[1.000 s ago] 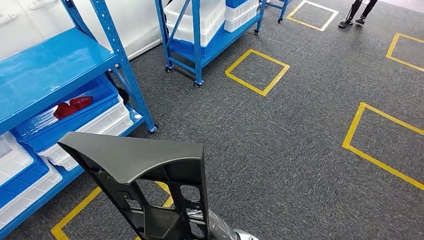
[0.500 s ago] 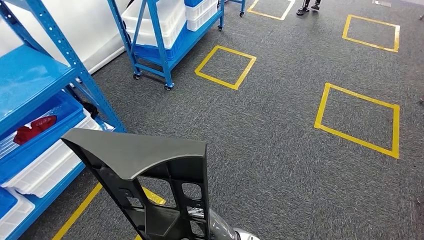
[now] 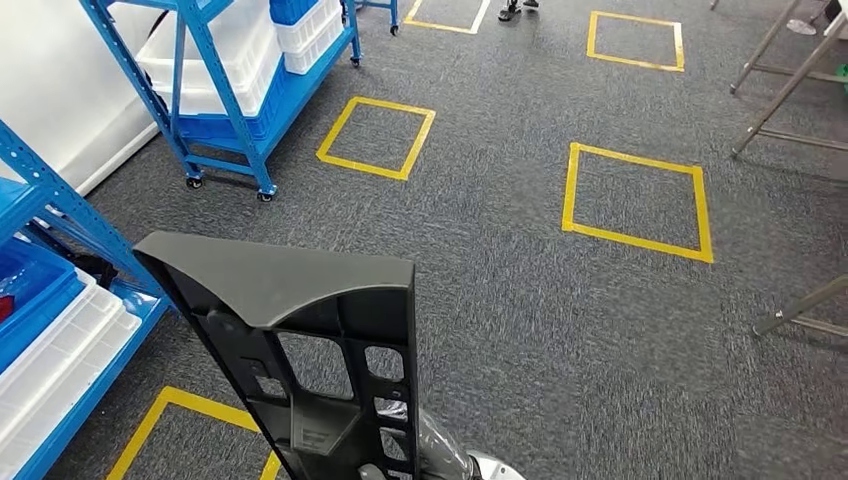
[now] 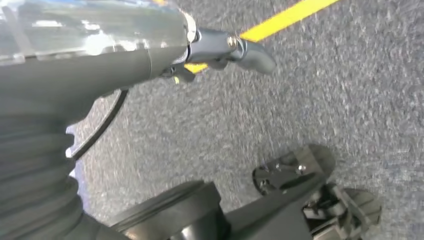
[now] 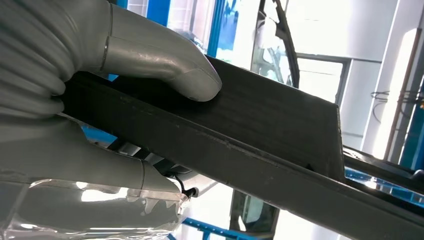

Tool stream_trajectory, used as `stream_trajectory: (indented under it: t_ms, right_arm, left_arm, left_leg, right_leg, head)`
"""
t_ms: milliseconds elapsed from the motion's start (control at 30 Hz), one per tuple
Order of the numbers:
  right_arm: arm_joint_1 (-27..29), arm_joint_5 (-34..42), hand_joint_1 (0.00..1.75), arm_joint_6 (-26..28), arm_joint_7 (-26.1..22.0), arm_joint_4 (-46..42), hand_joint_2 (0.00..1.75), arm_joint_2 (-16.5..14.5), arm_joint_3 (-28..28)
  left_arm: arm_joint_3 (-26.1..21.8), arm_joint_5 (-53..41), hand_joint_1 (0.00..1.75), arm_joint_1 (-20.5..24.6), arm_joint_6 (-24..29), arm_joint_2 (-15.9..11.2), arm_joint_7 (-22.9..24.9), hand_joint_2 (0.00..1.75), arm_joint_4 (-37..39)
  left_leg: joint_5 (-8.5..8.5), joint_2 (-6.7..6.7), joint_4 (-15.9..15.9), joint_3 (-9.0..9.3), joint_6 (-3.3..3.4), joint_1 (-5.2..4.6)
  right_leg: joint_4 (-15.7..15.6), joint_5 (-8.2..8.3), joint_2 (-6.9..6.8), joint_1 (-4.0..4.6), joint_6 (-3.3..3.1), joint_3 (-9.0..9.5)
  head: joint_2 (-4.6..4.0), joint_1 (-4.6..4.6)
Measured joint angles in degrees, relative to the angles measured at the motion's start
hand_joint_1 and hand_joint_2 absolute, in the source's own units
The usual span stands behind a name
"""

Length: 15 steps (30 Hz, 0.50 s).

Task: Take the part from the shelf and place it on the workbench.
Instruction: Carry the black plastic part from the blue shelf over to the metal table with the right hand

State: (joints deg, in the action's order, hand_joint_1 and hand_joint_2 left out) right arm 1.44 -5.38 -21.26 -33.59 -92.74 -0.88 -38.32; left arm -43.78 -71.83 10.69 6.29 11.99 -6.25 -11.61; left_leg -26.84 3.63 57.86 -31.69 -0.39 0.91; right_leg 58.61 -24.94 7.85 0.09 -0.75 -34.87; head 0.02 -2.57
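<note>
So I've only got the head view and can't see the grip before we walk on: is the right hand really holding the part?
Observer: Yes. In the right wrist view the right hand grips the part, with its thumb tip pressed on the part's face.
Operator: And the left hand?
Observer: The left hand hangs above the carpet. Its thumb touches nothing, and its other fingers are stretched out and empty.
</note>
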Motion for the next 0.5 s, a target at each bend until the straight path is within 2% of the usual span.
stream_trajectory:
  t_ms: [33, 100, 133, 167, 200, 233, 267, 300, 367, 400, 433, 467, 500]
  right_arm:
    - [0.07, 0.08, 1.68, -0.16, -0.11, 0.08, 1.75, 0.03, 0.03]
    - [-0.09, 0.29, 1.68, -0.61, -0.4, 0.31, 1.75, 0.1, 0.06]
    - [-0.21, 0.43, 1.68, -0.83, -0.57, 0.48, 1.75, 0.13, 0.04]
    - [-0.33, 0.61, 1.68, -1.03, -0.7, 0.68, 1.75, 0.14, 0.02]
    - [-0.4, 0.8, 1.68, -1.23, -0.8, 0.91, 1.75, 0.15, -0.03]
    - [-0.44, 1.0, 1.68, -1.43, -0.85, 1.15, 1.75, 0.16, -0.09]
    - [-0.52, 1.19, 1.68, -1.61, -0.86, 1.39, 1.75, 0.18, -0.17]
    - [-0.61, 1.34, 1.68, -1.74, -0.85, 1.59, 1.75, 0.19, -0.29]
    - [-0.85, 1.6, 1.68, -1.84, -0.78, 1.8, 1.75, 0.2, -0.54]
    - [-0.94, 1.73, 1.68, -1.8, -0.72, 1.83, 1.75, 0.2, -0.66]
    - [-0.97, 1.85, 1.68, -1.74, -0.65, 1.83, 1.75, 0.21, -0.74]
    - [-0.94, 1.95, 1.68, -1.68, -0.54, 1.83, 1.75, 0.22, -0.8]
    - [-0.86, 2.02, 1.68, -1.62, -0.4, 1.8, 1.75, 0.26, -0.82]
  left_arm:
    - [-0.01, 0.1, 0.0, 0.0, 0.01, -0.01, -0.06, 1.75, 0.0]
    - [-0.02, 0.34, 0.0, -0.13, 0.01, 0.01, -0.25, 1.75, 0.0]
    - [-0.02, 0.47, 0.0, -0.31, 0.01, -0.03, -0.33, 1.75, 0.0]
    - [-0.03, 0.61, 0.0, -0.57, 0.03, -0.1, -0.39, 1.75, 0.0]
    - [-0.05, 0.79, 0.0, -0.86, 0.08, -0.2, -0.42, 1.75, 0.0]
    - [-0.07, 0.95, 0.0, -1.13, 0.16, -0.3, -0.43, 1.75, 0.0]
    - [-0.09, 1.07, 0.0, -1.34, 0.27, -0.38, -0.43, 1.75, 0.0]
    - [-0.1, 1.14, 0.0, -1.52, 0.38, -0.42, -0.43, 1.75, 0.0]
    - [-0.11, 1.15, 0.0, -1.83, 0.59, -0.43, -0.42, 1.75, 0.0]
    - [-0.12, 1.13, 0.0, -1.99, 0.68, -0.44, -0.39, 1.75, 0.0]
    - [-0.13, 1.08, 0.0, -2.13, 0.75, -0.45, -0.31, 1.75, 0.0]
    - [-0.13, 1.03, 0.0, -2.23, 0.82, -0.46, -0.22, 1.75, 0.0]
    - [-0.13, 0.98, 0.0, -2.28, 0.86, -0.47, -0.1, 1.75, 0.0]
  left_leg:
    - [0.17, -0.61, -0.3, 0.15, 0.26, 0.01]
    - [0.44, -2.1, -0.89, 0.44, 0.89, 0.16]
    - [0.43, -2.88, -0.96, 0.52, 1.09, 0.05]
    - [0.35, -3.69, -0.96, 0.52, 1.25, -0.07]
    - [0.26, -4.53, -0.94, 0.52, 1.28, -0.16]
    - [0.15, -5.34, -0.92, 0.55, 1.26, -0.2]
    - [0.01, -6.1, -0.9, 0.63, 1.19, -0.21]
    - [-0.15, -6.79, -0.87, 0.78, 1.06, -0.21]
    - [-0.58, -7.93, -0.84, 1.26, 0.59, -0.35]
    - [-0.78, -8.39, -0.82, 1.49, 0.27, -0.47]
    - [-0.97, -8.85, -0.82, 1.69, -0.07, -0.59]
    - [-1.11, -9.32, -0.87, 1.86, -0.4, -0.67]
    - [-1.22, -9.9, -0.97, 2.11, -0.72, -0.62]
  right_leg:
    - [0.19, -0.12, -0.38, 0.04, 0.33, -0.13]
    - [3.2, -2.0, -3.31, 0.24, 0.89, -1.59]
    - [6.41, -3.71, -5.24, 0.15, 1.15, -3.18]
    - [10.25, -5.53, -6.47, -0.03, 1.44, -5.16]
    - [13.7, -6.81, -7.04, -0.29, 1.7, -6.95]
    - [15.63, -7.14, -7.32, -0.55, 1.91, -8.0]
    - [15.37, -6.4, -7.57, -0.78, 2.08, -7.9]
    - [12.83, -4.75, -8.02, -0.96, 2.18, -6.59]
    - [4.81, -1.46, -10.6, -0.87, 1.95, -2.26]
    - [1.9, -0.65, -11.73, -0.66, 1.59, -0.74]
    - [0.4, -0.5, -12.44, -0.39, 1.19, -0.01]
    - [0.19, -0.73, -12.34, -0.1, 0.77, 0.0]
    - [0.06, -0.68, -11.58, -0.02, 0.43, -0.05]
  head:
    - [0.0, 0.01]
    - [0.0, 0.01]
    - [0.0, 0.02]
    - [0.0, 0.02]
    - [0.0, 0.02]
    - [0.0, 0.02]
    - [0.0, 0.02]
    - [0.0, 0.02]
    - [0.0, 0.02]
    - [0.0, 0.02]
    - [0.0, 0.01]
    - [0.0, 0.01]
    - [0.0, 0.01]
